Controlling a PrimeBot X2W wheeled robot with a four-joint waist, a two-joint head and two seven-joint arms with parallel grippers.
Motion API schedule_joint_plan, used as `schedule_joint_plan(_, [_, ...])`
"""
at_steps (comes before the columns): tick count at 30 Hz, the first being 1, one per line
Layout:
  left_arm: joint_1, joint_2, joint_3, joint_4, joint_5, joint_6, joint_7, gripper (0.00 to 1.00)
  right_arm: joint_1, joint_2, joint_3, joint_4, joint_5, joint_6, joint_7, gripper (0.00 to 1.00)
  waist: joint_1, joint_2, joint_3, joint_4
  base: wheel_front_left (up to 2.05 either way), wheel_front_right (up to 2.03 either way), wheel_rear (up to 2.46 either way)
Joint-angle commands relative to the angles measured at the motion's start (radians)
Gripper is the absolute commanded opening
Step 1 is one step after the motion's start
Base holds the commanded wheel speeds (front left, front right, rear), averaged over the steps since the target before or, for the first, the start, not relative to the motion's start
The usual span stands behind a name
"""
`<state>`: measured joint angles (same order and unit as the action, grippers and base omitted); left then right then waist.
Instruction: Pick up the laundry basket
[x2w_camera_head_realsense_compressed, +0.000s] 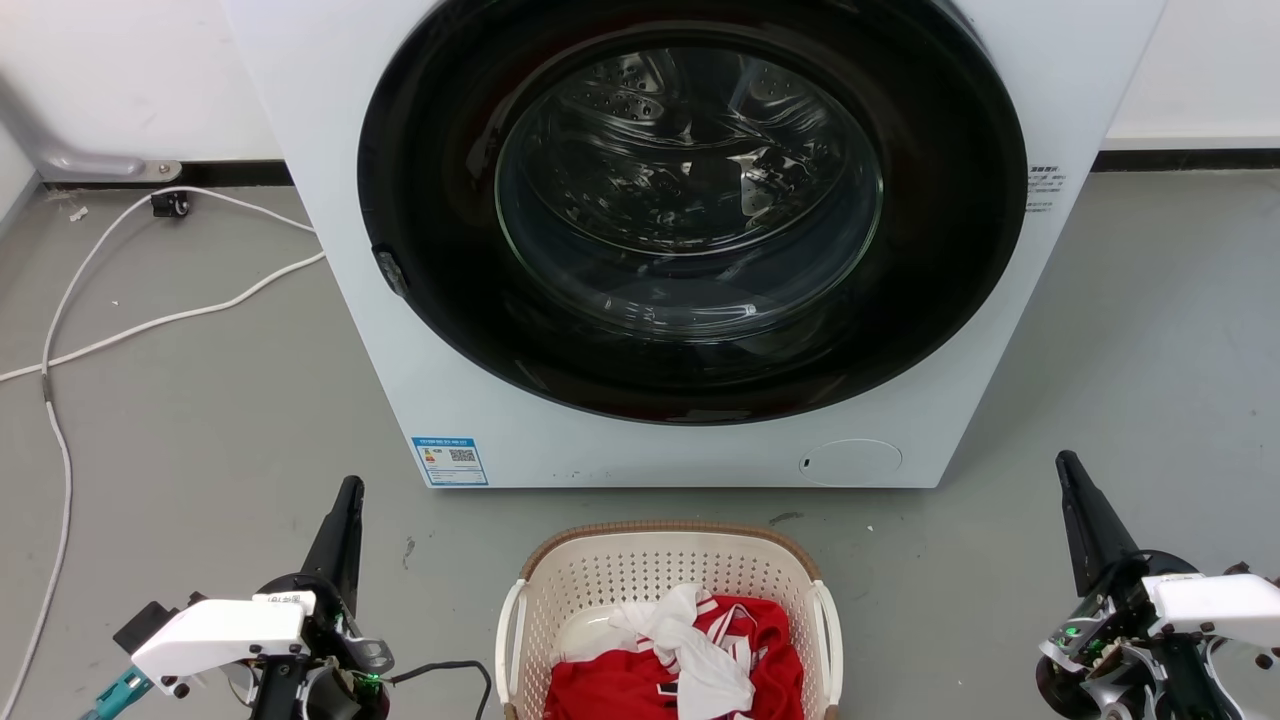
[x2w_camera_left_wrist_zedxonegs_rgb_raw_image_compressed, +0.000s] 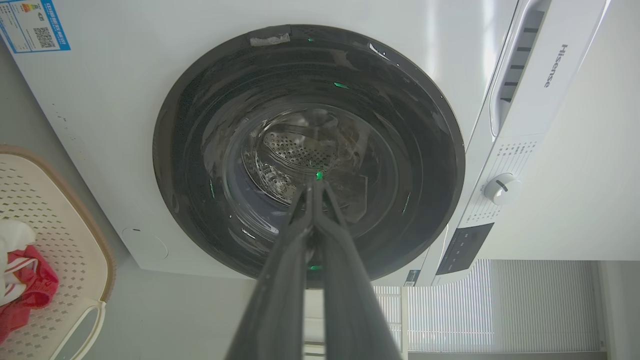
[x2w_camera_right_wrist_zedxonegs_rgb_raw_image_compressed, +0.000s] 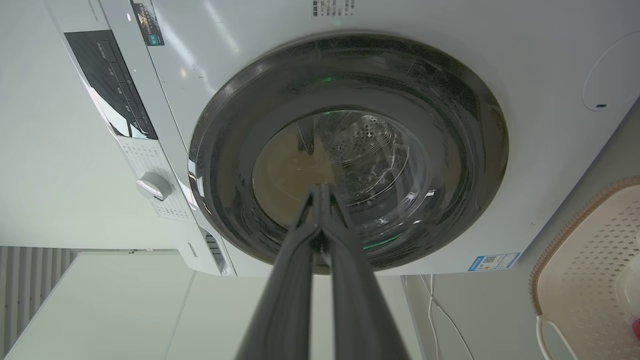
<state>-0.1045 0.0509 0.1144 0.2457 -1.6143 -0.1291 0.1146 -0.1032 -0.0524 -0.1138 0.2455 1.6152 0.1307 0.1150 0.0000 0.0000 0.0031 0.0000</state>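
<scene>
- The left gripper (x2w_camera_head_realsense_compressed: 350, 492) and right gripper (x2w_camera_head_realsense_compressed: 1068, 468) are held with fingers pressed together, empty.
- The laundry basket (x2w_camera_head_realsense_compressed: 600, 575) is seen between them, untouched.

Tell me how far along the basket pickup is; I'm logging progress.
Done: nothing yet. The basket sits on the floor before the washer, clothes inside.
In hand: nothing. The left pincer and right pincer are shut and empty, one on either side of the basket, apart from it.
Left: reach the white handles, grip, lift.
</scene>
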Motion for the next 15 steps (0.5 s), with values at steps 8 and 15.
schedule_joint_plan(8, [-0.009,-0.001,0.003,0.001,0.004,-0.004,0.003,0.0,-0.012,0.003,-0.001,0.001,-0.006,0.0,0.002,0.0,0.0,0.0,0.0,0.0,0.0,0.0,0.0])
schedule_joint_plan(15, [-0.009,-0.001,0.003,0.001,0.004,-0.004,0.003,0.0,-0.011,0.003,-0.001,0.001,-0.006,0.0,0.002,0.0,0.0,0.0,0.0,0.0,0.0,0.0,0.0])
